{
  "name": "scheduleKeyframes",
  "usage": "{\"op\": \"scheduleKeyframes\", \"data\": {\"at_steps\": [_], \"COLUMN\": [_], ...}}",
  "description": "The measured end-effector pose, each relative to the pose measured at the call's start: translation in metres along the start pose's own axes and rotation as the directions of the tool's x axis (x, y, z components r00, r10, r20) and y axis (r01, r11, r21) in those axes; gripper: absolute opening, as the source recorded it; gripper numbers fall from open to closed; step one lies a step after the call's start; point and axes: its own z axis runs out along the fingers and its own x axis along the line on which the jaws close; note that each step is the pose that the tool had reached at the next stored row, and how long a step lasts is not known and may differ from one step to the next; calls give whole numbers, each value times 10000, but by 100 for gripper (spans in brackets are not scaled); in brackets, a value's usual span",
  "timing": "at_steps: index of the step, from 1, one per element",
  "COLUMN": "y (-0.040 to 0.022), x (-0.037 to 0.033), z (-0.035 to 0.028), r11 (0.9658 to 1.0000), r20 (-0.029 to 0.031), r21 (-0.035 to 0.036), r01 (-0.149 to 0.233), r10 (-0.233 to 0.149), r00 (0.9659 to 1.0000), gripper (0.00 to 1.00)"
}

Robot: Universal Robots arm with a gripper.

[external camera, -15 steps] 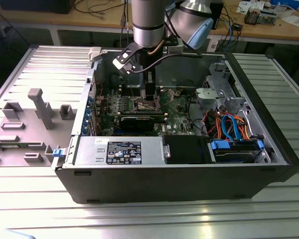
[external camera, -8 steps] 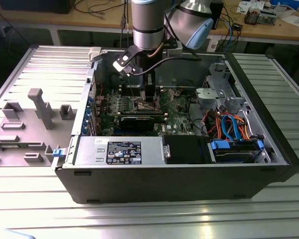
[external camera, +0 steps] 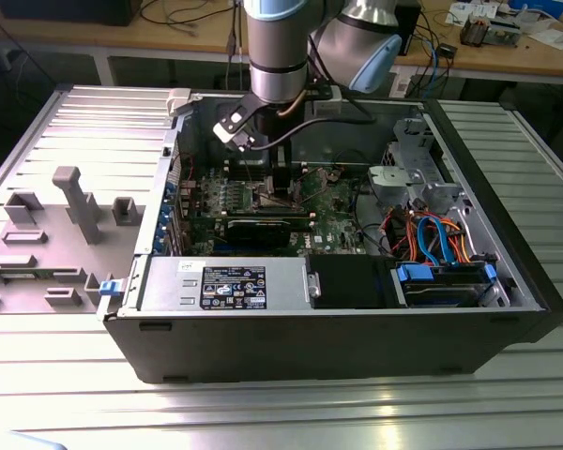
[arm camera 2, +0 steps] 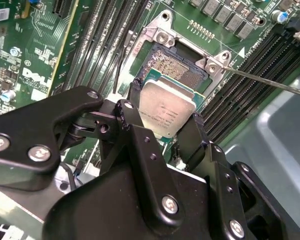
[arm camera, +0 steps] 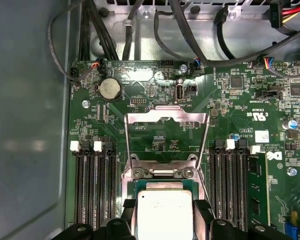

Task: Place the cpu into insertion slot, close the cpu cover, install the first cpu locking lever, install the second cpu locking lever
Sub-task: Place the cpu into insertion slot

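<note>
Tool (arm camera 2: pixel 165 117) tight around the cpu (arm camera 2: pixel 166 111) just over the insertion slot (arm camera 2: pixel 172 70), cpu cover (arm camera: pixel 166 118) raised, memory slots (arm camera: pixel 92 185) alongside.

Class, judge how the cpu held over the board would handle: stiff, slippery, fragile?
Probably stiff: the cpu sits flat though the gripper clamps only two edges. Its smooth metal top looks slippery. Likely light, being thin.

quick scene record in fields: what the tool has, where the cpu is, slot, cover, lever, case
tool: shut on the cpu
cpu position: over the insertion slot, not clearly seated, part of the pin field uncovered
cpu cover: swung open, away from the slot
locking lever: released, sticking out from the slot's corner
case: open, lying on its side
</note>
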Motion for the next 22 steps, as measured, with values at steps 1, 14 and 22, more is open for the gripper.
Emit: {"op": "scheduleKeyframes", "data": {"at_steps": [1,14,22], "y": [-3,-74,-80], "x": [0,4,4], "z": [13,187,227], "r11": [10000,10000,10000], "r20": [0,-5,-4], "r21": [0,-2,-2], "r01": [0,17,19], "r10": [0,-17,-19], "r00": [10000,10000,10000], "gripper": [55,55,55]}}
